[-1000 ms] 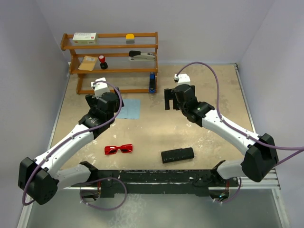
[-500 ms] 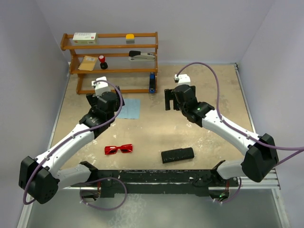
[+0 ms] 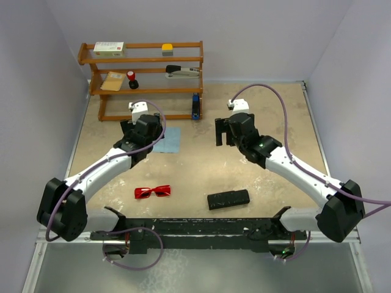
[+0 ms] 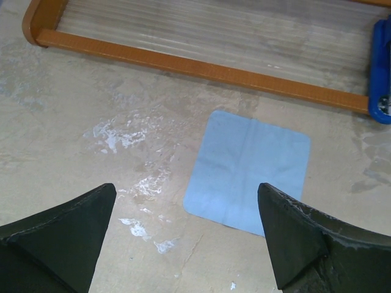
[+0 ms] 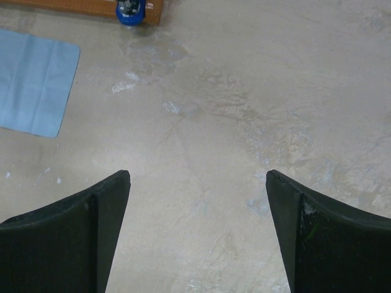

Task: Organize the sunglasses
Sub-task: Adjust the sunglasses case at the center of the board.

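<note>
The red sunglasses (image 3: 153,191) lie on the table near the front left, seen only in the top view. A long black case (image 3: 228,199) lies to their right. A light blue cloth (image 3: 167,140) lies behind them; it also shows in the left wrist view (image 4: 248,170) and the right wrist view (image 5: 33,81). My left gripper (image 3: 140,133) is open and empty, just left of the cloth (image 4: 186,194). My right gripper (image 3: 224,132) is open and empty over bare table (image 5: 197,180), well behind the case.
A wooden shelf rack (image 3: 145,60) stands at the back left with a box, a stapler and small items. A blue object (image 3: 195,106) stands at its right end. Walls close the table on three sides.
My left gripper has moved down and slightly right, toward the blue cloth. My right gripper has barely moved. The sunglasses, case and cloth have not moved.
</note>
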Controlling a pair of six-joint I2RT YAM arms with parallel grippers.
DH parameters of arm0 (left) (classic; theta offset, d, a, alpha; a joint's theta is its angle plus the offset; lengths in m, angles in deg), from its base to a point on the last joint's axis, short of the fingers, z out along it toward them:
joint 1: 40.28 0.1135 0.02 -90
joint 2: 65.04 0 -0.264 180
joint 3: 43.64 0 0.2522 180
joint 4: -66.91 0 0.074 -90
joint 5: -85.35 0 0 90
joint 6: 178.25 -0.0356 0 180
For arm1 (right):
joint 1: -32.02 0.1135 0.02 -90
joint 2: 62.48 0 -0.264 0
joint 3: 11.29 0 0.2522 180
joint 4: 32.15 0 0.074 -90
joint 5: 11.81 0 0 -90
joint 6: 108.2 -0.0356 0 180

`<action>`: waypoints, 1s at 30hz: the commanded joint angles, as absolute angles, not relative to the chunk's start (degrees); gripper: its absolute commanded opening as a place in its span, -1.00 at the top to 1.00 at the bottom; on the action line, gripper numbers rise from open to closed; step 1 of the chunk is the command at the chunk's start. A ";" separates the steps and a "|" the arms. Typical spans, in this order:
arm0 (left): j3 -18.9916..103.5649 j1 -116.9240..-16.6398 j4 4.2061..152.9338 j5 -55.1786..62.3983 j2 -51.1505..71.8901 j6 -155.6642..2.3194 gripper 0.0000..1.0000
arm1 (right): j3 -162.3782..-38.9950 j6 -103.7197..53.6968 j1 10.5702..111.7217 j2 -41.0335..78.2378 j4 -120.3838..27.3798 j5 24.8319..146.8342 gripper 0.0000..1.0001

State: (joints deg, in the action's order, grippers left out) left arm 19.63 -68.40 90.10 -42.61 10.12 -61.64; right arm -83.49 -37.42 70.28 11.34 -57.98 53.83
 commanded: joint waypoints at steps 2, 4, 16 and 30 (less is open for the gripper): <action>20.56 -67.97 87.35 -40.76 7.14 -61.00 -0.93 | -84.73 -39.16 71.96 9.39 -63.00 56.92 -0.77; 20.42 -67.97 87.98 -41.37 6.88 -61.05 -0.93 | -84.06 -40.51 73.14 8.11 -65.33 56.86 -0.73; 18.79 -67.97 87.29 -40.15 5.69 -59.42 -0.93 | -79.86 -49.69 80.42 -0.62 -82.75 61.90 0.33; 17.94 -67.97 86.60 -38.41 5.73 -57.50 -0.93 | -74.40 -56.55 86.13 -3.85 -92.47 67.52 1.00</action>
